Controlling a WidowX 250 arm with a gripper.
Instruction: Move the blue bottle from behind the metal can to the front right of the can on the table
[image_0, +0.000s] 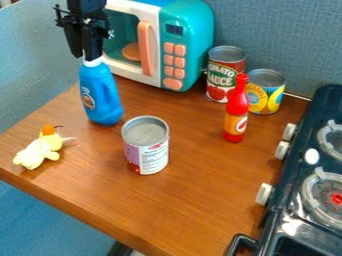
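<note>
The black gripper (85, 56) was found in the upper left of the frame, pointing down at the white neck of a blue bottle (100, 95). Whether the claw stood apart, together or clamped on the bottle could not be told. The bottle stood on the wooden table (194, 200), left of centre, its top farther left in the frame than its base.

To the right of the bottle and lower in the frame, a can with a white and purple label (148, 152) stood upright, near it but apart. At the left edge of the table lay a pale yellow soft toy (37, 152) with an orange part at its upper end.

A teal and white toy microwave (190, 25), with a salmon handle and buttons, occupied the top of the frame behind the bottle. To its right, two cans stood side by side: one with a red and green label (217, 80), one with a yellow and blue label (270, 100). A red bottle (236, 112) with an orange label stood upright in front of them. A dark toy stove (287, 200) with pale knobs was recorded along the right edge.
</note>
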